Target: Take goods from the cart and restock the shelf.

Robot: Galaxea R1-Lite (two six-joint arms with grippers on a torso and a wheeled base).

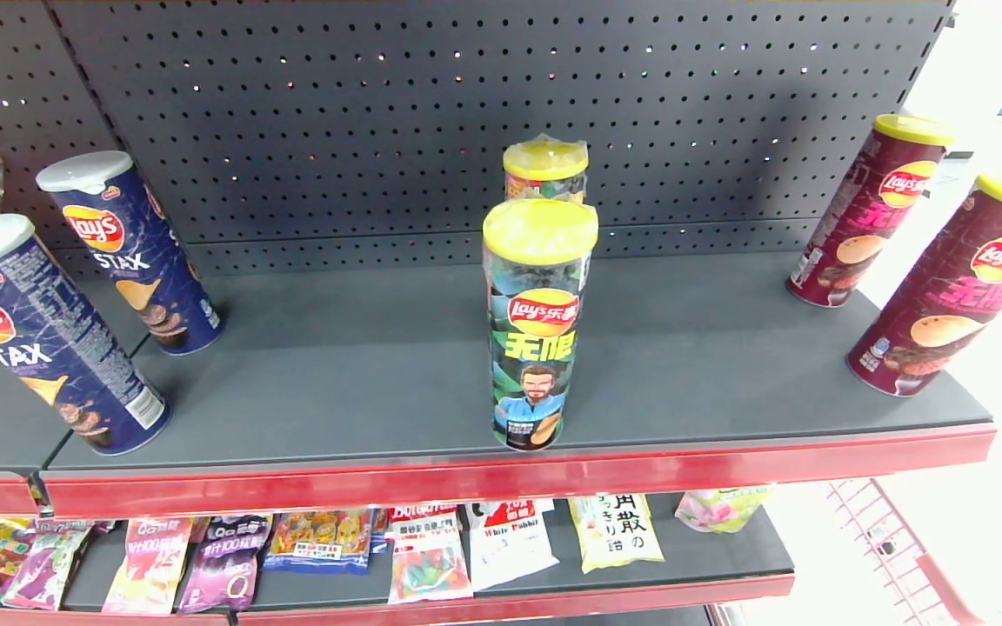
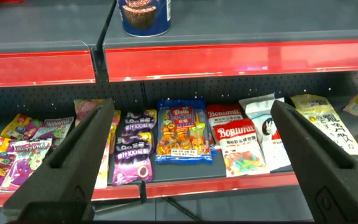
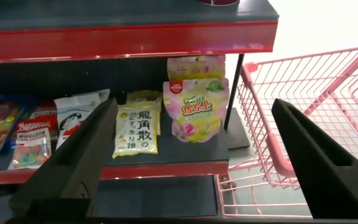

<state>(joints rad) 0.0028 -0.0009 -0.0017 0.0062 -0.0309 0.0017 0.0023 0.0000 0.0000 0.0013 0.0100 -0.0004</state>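
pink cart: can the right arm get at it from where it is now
Probably yes: the right end effector is open and the pink cart stands beside the end of the shelf, with nothing between them.

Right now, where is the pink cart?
The pink cart sits low at the head view's right, on the robot's right, just past the end of the lower shelf near the pale green snack bag.

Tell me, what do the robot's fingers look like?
The left gripper has two long fingers. They are dark grey, almost black, and not shiny. Each is shaped like a wedge that gets narrower toward the tip, with a shallow groove along it. The right gripper has the same kind of dark, wedge-shaped fingers, each with a small slot-like notch.
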